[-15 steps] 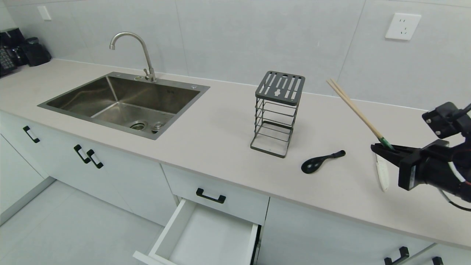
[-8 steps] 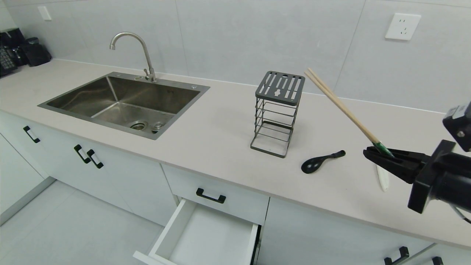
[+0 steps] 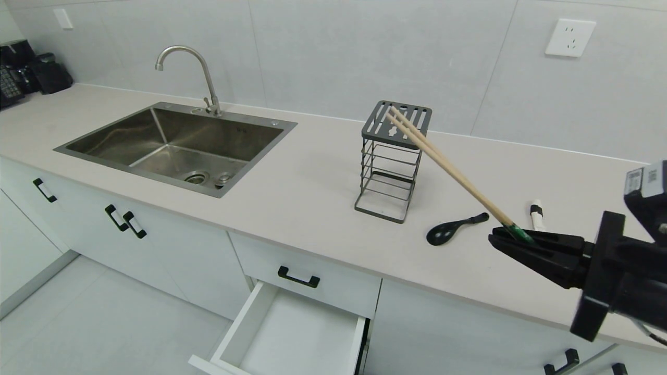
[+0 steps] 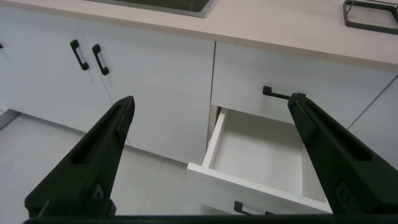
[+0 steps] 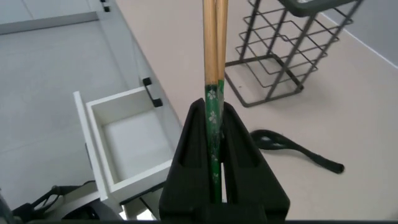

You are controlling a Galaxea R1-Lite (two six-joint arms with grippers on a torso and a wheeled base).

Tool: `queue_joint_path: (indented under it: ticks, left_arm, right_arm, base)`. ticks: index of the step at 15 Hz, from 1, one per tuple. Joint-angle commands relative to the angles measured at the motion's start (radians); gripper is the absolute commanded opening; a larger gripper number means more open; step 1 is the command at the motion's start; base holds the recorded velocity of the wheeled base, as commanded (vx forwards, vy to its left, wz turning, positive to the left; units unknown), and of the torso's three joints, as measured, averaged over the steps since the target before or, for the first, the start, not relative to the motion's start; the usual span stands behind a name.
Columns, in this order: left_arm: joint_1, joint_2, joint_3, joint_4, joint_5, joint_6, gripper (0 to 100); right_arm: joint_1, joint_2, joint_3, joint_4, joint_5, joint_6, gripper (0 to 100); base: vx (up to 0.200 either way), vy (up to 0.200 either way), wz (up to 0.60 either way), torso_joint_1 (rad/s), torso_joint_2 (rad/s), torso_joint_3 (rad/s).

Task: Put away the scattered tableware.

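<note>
From the head, the right gripper holds the chopsticks slanted over the desk, tips by the rack top, black spoon near. Its wrist view shows jaws clamped on their green ends. The left gripper, jaws spread wide, faces the open drawer

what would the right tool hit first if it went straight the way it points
Probably the wire rack: the chopsticks clamped in the right tool point at its slotted top, so their tips would meet it first. The black spoon lies lower, beside that line. Depth is unclear.
</note>
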State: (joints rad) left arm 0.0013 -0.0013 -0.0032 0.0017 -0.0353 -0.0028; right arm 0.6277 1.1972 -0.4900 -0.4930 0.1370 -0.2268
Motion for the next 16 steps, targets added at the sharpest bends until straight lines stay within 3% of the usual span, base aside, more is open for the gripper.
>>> queue_joint_path:
  ticks: [1, 8, 16]
  left_arm:
    - [0.000, 0.001, 0.000, 0.000, 0.000, 0.000, 100]
    - [0.000, 0.001, 0.000, 0.000, 0.000, 0.000, 100]
    - [0.000, 0.001, 0.000, 0.000, 0.000, 0.000, 100]
  right_arm:
    - [0.043, 0.033, 0.007, -0.002, 0.001, 0.000, 0]
    - [0.110, 0.051, 0.185, -0.036, 0.009, 0.001, 0]
    - [0.199, 0.285, 0.027, -0.075, -0.028, 0.001, 0]
  base:
    - [0.000, 0.000, 0.00, 0.000, 0.00, 0.000]
    - [0.000, 0.000, 0.00, 0.000, 0.00, 0.000]
    - [0.000, 0.000, 0.00, 0.000, 0.00, 0.000]
